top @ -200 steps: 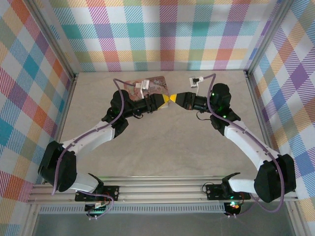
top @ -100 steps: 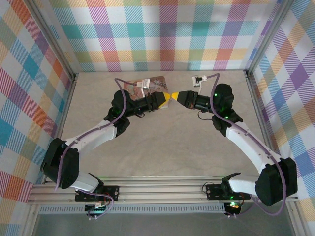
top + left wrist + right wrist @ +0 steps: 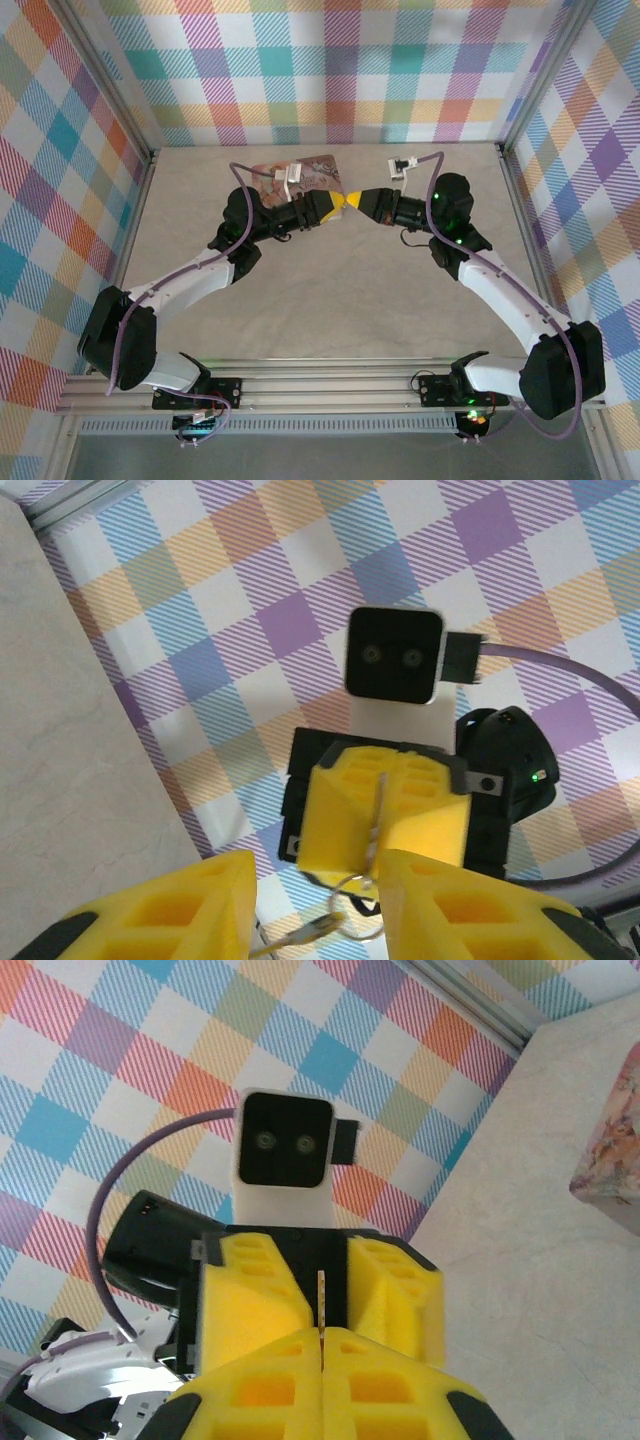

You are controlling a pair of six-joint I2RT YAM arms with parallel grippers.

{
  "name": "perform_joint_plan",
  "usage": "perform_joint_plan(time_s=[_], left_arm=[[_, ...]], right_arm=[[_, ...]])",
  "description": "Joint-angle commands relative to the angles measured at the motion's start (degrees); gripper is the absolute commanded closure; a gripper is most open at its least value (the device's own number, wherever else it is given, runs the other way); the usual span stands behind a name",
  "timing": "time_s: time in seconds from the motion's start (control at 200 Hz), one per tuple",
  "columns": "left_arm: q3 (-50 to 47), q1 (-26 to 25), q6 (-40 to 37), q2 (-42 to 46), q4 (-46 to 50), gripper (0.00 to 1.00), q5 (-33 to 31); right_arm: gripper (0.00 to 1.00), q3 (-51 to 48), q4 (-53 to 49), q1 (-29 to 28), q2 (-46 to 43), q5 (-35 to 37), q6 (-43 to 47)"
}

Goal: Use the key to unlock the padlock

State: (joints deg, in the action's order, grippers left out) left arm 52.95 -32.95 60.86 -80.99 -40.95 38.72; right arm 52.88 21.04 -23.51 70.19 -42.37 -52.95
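key (image 3: 378,815), or what looks like it seen edge-on, is a thin silvery strip clamped between the pressed-together yellow fingers of the right gripper (image 3: 322,1350), with a wire ring (image 3: 345,883) hanging from it at 6 o'clock and a small brassy piece (image 3: 305,932) at 7 o'clock of that ring. seen from above, the two grippers meet tip to tip over the far half of the table (image 3: 330,290), just at 3 to 4 o'clock of the pink tin (image 3: 310,172). the left gripper (image 3: 337,201) faces the right one head-on; its fingers (image 3: 180,910) stand apart, one on either side of the ring, and nothing looks pinched between them. the padlock i cannot pick out; it is too small or hidden where the tips meet, so i cannot tell how it lies to either pair of fingers. my reading is that the step in hand is bringing key and padlock together in mid-air, with no sign of the padlock opened. the next move likely calls for a firm hold on the padlock body, fine alignment of the strip with the keyhole, then a push and a twist.
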Motion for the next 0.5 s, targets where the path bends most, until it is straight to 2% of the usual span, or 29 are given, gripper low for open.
perform_joint_plan(time_s=[0.0, 0.495], left_arm=[[-1.38, -0.45, 0.23, 3.18, -5.13, 0.64, -1.27], [-2.17, -1.90, 1.96, 0.75, -7.80, 0.70, -0.98]], right_arm=[[1.00, -1.68, -1.26, -0.66, -1.64, 1.06, 0.60], [1.00, -2.23, 2.24, -0.67, -1.46, 0.51, -1.65]])
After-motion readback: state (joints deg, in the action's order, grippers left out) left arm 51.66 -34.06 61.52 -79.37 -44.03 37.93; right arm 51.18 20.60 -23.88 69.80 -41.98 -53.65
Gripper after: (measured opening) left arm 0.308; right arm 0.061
